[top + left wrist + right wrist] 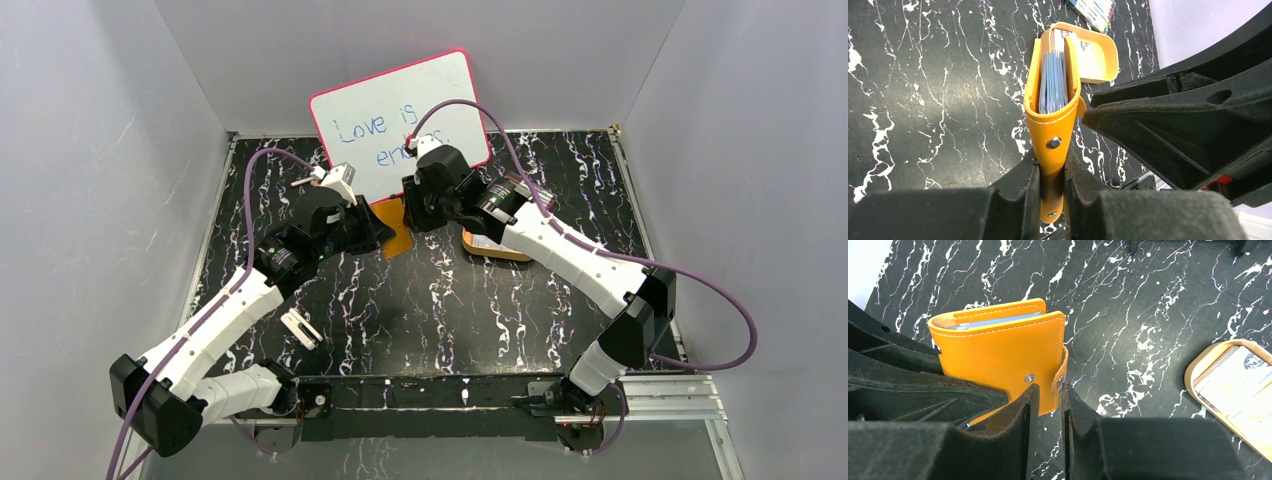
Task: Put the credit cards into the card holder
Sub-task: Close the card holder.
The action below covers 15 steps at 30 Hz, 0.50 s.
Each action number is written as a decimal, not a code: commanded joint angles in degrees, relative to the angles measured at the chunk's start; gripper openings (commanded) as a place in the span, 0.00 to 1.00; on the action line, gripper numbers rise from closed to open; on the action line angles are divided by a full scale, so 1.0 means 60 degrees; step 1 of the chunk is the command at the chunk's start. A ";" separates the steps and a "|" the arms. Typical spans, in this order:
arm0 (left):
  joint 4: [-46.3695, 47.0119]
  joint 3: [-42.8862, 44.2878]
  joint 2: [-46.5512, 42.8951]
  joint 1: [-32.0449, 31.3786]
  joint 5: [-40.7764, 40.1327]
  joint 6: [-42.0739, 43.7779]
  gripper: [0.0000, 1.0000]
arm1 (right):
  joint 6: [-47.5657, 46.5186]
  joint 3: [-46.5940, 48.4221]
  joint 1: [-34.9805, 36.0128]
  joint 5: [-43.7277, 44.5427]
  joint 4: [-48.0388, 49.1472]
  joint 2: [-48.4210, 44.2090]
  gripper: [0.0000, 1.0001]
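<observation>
The card holder (1050,125), an orange wallet with snap studs, hangs above the table with bluish sleeves (1053,82) showing between its covers. My left gripper (1052,160) is shut on its side. My right gripper (1050,390) comes in from the other side. Its narrow jaws are partly open around the wallet's corner (998,350) by the snap strap (1060,377). In the top view both grippers (375,228) (412,215) meet at the card holder (398,240) in front of the whiteboard. Pale credit cards (1233,385) lie stacked in a tray.
The tan oval tray (1193,375) sits on the table to the right of the wallet, partly under my right arm (500,255). A pink-rimmed whiteboard (400,120) leans on the back wall. A small white object (300,328) lies near my left arm. A marker pack (1093,10) lies beyond.
</observation>
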 commanded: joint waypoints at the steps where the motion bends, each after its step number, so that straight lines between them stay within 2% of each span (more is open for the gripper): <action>1: 0.0131 0.0490 -0.0217 -0.0051 0.0033 0.0028 0.00 | -0.0022 0.0227 0.0036 -0.0010 0.0497 -0.0017 0.31; 15: 0.0136 0.0478 -0.0410 -0.0051 0.0030 0.0014 0.00 | -0.0008 0.0249 0.0032 -0.0011 0.0450 0.0134 0.28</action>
